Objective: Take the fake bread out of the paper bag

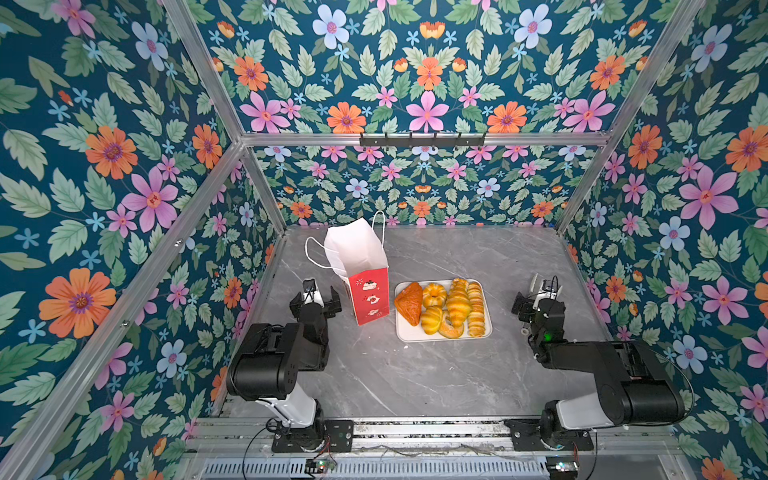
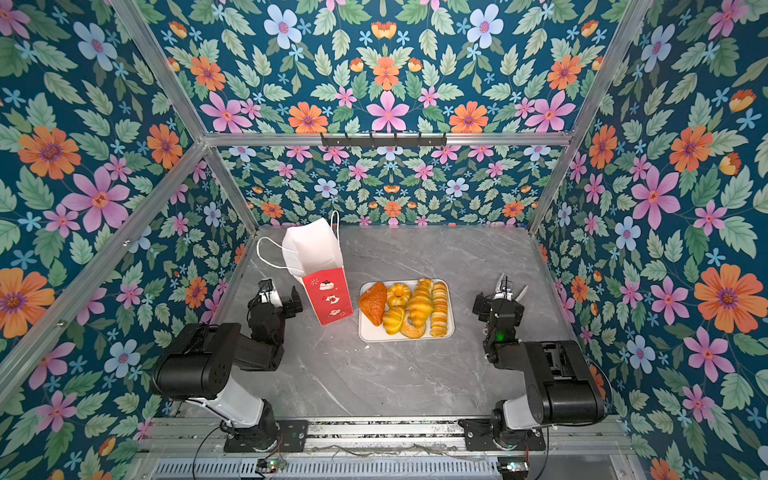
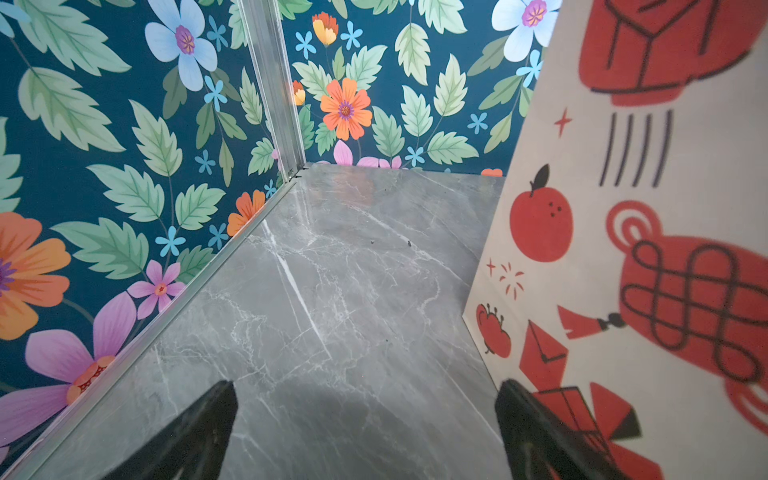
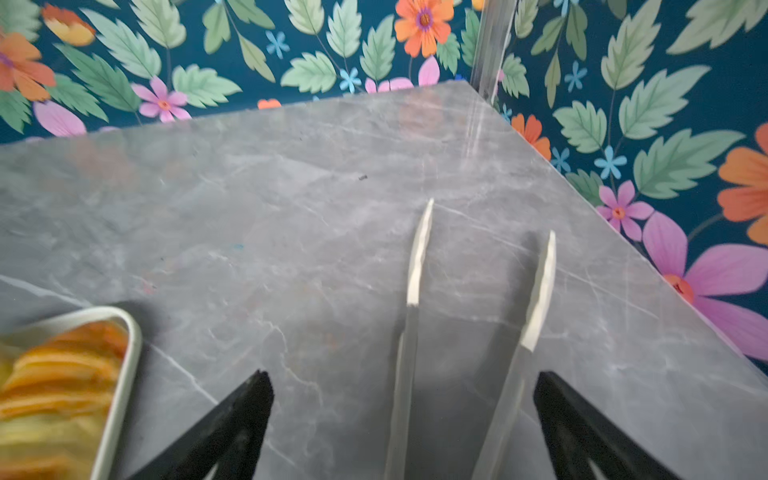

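Several glossy golden-orange pieces of fake bread [image 1: 442,307] [image 2: 405,307] lie packed on a white tray [image 1: 415,334] [image 2: 374,336]; the right wrist view catches the tray's corner [image 4: 120,395] with bread [image 4: 54,386]. The paper bag [image 1: 368,297] [image 2: 328,295] stands upright just left of the tray, mouth open, white lining showing, its inside bottom hidden. My left gripper [image 1: 315,300] [image 2: 274,301] [image 3: 365,388] is open and empty beside the bag's cream side [image 3: 644,249]. My right gripper [image 1: 539,297] [image 2: 498,301] [image 4: 404,376] stands open right of the tray.
Metal tongs [image 4: 419,257] [image 1: 534,282] with white tips stick out from between the right gripper's jaws, with gaps to both fingers. Floral walls and aluminium posts close in the grey marble table [image 1: 415,374] on three sides. White cord handles [image 1: 316,253] stick out from both sides of the bag's mouth.
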You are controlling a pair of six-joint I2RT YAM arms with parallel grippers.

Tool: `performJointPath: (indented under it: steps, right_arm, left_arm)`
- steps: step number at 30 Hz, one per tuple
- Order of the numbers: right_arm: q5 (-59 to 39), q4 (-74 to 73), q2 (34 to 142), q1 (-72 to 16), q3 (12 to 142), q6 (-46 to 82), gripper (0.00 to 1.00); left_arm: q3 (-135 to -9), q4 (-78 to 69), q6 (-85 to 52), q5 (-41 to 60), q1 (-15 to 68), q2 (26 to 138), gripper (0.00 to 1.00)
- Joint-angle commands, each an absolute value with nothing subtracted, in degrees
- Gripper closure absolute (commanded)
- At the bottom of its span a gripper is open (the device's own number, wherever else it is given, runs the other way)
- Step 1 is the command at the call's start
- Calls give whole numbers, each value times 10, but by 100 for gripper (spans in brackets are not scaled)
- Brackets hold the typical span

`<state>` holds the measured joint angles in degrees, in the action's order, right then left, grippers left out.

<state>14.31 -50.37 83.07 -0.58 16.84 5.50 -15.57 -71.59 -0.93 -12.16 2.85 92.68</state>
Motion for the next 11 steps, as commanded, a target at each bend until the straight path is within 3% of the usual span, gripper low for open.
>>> performJointPath:
  steps: [1, 11]
  right_arm:
    - [135, -529, 829, -4, 169, 57, 1]
    - [135, -519, 824, -5, 170, 59, 1]
  left_arm:
    - [-156, -736, -2, -122, 28, 926, 0]
    - [-162, -727, -3, -120, 28, 928, 0]
